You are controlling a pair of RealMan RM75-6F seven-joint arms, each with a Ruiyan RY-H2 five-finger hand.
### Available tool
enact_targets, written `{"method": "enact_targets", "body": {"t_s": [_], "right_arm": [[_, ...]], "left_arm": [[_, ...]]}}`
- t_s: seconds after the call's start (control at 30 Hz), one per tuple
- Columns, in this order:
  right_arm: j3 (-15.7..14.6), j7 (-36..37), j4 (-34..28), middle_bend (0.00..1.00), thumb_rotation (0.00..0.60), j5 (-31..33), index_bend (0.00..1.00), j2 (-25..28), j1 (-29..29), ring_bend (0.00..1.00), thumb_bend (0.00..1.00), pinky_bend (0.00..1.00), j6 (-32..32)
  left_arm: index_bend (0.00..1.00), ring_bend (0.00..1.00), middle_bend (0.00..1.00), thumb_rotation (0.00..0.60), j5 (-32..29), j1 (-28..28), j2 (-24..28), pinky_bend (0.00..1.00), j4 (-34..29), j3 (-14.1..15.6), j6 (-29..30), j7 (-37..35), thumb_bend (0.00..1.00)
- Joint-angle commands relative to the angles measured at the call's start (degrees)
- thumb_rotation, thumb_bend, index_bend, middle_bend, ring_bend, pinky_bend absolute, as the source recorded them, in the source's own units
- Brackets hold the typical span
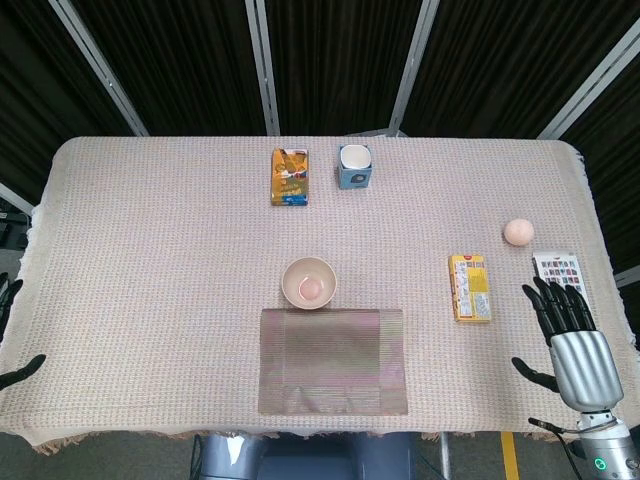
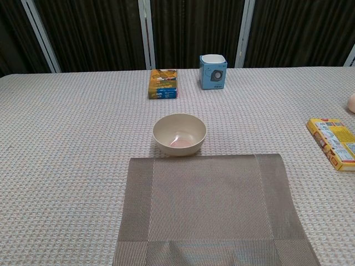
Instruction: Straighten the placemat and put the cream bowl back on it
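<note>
Mat: we see the placemat [image 1: 333,361] lying flat at the near edge of the worktop [image 1: 150,260], its sides running about square to that edge; we judge the straightening done or nearly so.
Bowl: the cream bowl [image 1: 309,282] stands upright on the cloth just beyond the mat's far edge, touching or almost touching it, not on it.
Left to do: we judge the bowl is yet to be picked up and set on the mat.
Right hand: the right hand [image 1: 566,330] hovers at the worktop's right edge, fingers [image 1: 551,303] spread and released, holding nothing, well apart from the bowl.
Left hand: only dark fingertips of the left hand [image 1: 14,372] show at the frame's left edge; we cannot tell their state.
Writing: the yellow box [image 1: 470,287], orange box [image 1: 290,176], blue carton [image 1: 355,166] and card [image 1: 560,272] bear print too small for us to read.
Other: a pink ball [image 1: 518,232] lies near the card.
</note>
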Motion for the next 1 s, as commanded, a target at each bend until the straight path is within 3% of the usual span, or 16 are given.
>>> {"method": "enact_targets", "body": {"t_s": [0.03,0.63,0.8,1.0], "right_arm": [[-0.03,-0.04,0.02,0.0,0.6,0.04,0.0,-0.04,0.0,0.0,0.0,0.0,-0.07],[0.27,0.39,-0.08,0.0,0.6,1.08,0.0,0.2,-0.09,0.0,0.0,0.0,-0.19],[0.58,0.44,0.6,0.0,0.6,2.56,0.0,0.29,-0.16,0.0,0.0,0.0,-0.6],[1.49,0.0,1.78,0.0,0.6,5.7,0.0,-0.31,0.32,0.0,0.0,0.0,-2.22]], "left_arm": [[0.0,0.0,0.0,0.6,-0.01,0.0,0.01,0.0,0.02,-0.01,0.02,-0.02,0.0],[0.0,0.0,0.0,0.6,-0.81,-2.39,-1.78,0.0,1.28,-0.49,-3.73,1.76,0.0],[0.02,0.0,0.0,0.6,-0.29,-9.13,-5.09,0.0,5.04,-2.86,-11.3,1.44,0.0],[0.13,0.0,0.0,0.6,1.67,-19.84,-11.04,0.0,11.98,-5.83,-22.37,2.84,0.01]]}}
